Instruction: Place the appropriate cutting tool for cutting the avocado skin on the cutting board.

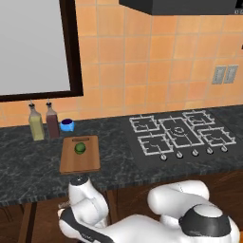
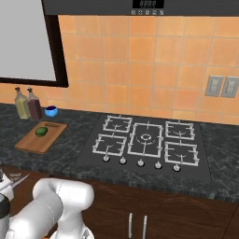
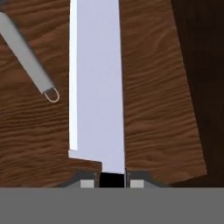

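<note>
Gripper: my two fingers are pinched on the black handle of the knife, low in front of the counter.
Knife: long silver blade runs straight away from my fingertips in the hand view, over a dark brown wood surface; the tip also shows at the left edge of the right base view.
Peeler: slim and grey, lying on that same wood, beside the blade (apart from it).
Cutting board: on the dark counter, left of the stove.
Avocado: on the board, toward its far end.
Behind the board: two bottles, small blue bowl.
</note>
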Motion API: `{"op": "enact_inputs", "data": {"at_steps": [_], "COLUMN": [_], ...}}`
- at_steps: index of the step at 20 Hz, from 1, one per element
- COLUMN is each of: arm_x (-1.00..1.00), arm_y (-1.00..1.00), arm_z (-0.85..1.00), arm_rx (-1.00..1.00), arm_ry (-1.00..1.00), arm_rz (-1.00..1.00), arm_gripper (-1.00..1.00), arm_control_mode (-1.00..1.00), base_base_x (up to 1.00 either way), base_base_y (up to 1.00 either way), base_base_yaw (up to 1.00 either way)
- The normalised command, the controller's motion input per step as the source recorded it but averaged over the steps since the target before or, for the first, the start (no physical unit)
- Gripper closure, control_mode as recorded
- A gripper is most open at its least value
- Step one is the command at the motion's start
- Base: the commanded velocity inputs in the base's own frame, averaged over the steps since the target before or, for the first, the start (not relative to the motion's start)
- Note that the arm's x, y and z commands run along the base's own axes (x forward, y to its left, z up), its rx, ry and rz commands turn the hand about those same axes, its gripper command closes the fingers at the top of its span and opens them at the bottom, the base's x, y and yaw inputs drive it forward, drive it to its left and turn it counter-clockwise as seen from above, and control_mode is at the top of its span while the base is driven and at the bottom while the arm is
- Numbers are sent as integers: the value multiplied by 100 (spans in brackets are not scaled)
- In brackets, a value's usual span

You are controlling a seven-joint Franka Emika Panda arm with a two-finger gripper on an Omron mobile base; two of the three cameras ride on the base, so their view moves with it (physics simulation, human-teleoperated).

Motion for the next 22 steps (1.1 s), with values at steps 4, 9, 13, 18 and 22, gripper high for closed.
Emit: {"op": "enact_inputs", "data": {"at_steps": [4,9,13,18,22], "arm_x": [-60,-56,-64,-17,13], "arm_y": [37,7,0,0,1], "arm_z": [53,100,100,100,100], "arm_rx": [2,0,0,-4,-12], "arm_ry": [6,0,5,-3,-14], "arm_rz": [-30,-33,-36,-29,-20], "arm_gripper": [100,100,100,100,100], "arm_control_mode": [-100,-100,-100,-100,-100], "base_base_x": [0,0,0,0,0], "base_base_y": [0,0,0,0,0], "base_base_yaw": [0,0,0,0,0]}}
